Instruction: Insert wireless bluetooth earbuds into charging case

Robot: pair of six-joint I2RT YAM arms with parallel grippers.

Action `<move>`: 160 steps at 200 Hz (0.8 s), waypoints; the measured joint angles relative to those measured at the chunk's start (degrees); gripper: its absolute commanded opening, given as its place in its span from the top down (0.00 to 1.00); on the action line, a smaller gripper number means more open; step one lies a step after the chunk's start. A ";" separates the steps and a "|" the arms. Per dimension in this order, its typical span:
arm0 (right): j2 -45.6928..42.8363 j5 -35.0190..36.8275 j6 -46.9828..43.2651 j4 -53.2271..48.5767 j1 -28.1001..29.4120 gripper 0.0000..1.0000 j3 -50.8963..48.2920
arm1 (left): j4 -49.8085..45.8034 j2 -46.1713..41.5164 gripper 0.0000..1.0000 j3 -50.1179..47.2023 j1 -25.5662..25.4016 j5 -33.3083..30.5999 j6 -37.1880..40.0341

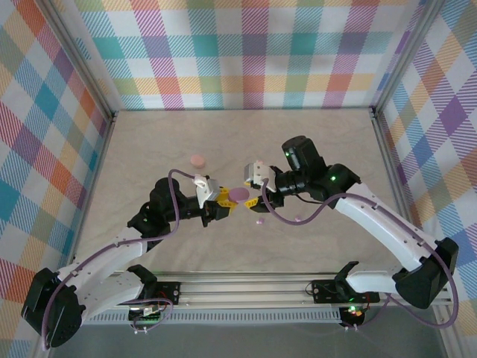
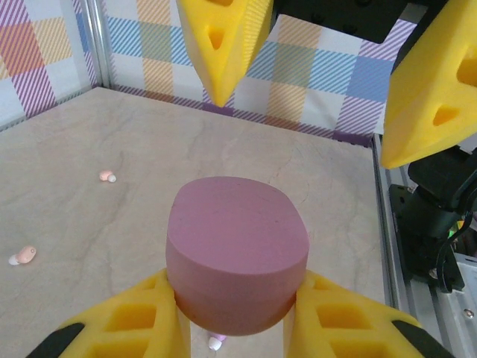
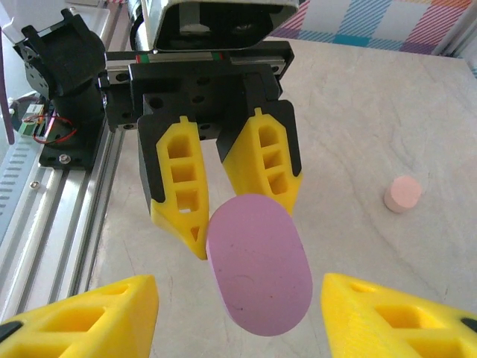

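As seen overhead, left gripper (image 1: 229,200): pinching mauve oval plastic puck (image 1: 239,194)
Right gripper (image 1: 250,192): fingers spread
Tiny pink earbud (image 1: 259,221): apparently on beige table (image 1: 149,134)

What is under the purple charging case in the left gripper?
Just below the charging case, clamped in the left gripper, a small pale earbud peeks out on the table. The case covers the rest of it and whatever else lies beneath.

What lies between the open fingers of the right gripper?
The purple charging case lies between the right gripper's fingers, touching neither, in the right wrist view. The left gripper holds it from the far side.
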 measured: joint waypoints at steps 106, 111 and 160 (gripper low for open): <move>4.50 0.50 0.22 0.22 0.00 0.30 -0.28 | -0.04 -1.51 0.89 -0.13 0.00 -0.09 -1.09; 4.57 0.57 0.35 0.22 0.00 0.30 -0.26 | -0.07 -1.51 0.89 -0.13 0.00 -0.09 -1.11; 5.18 1.90 1.42 0.35 0.00 0.30 0.13 | -0.26 -1.51 0.90 -0.13 0.00 0.00 -1.09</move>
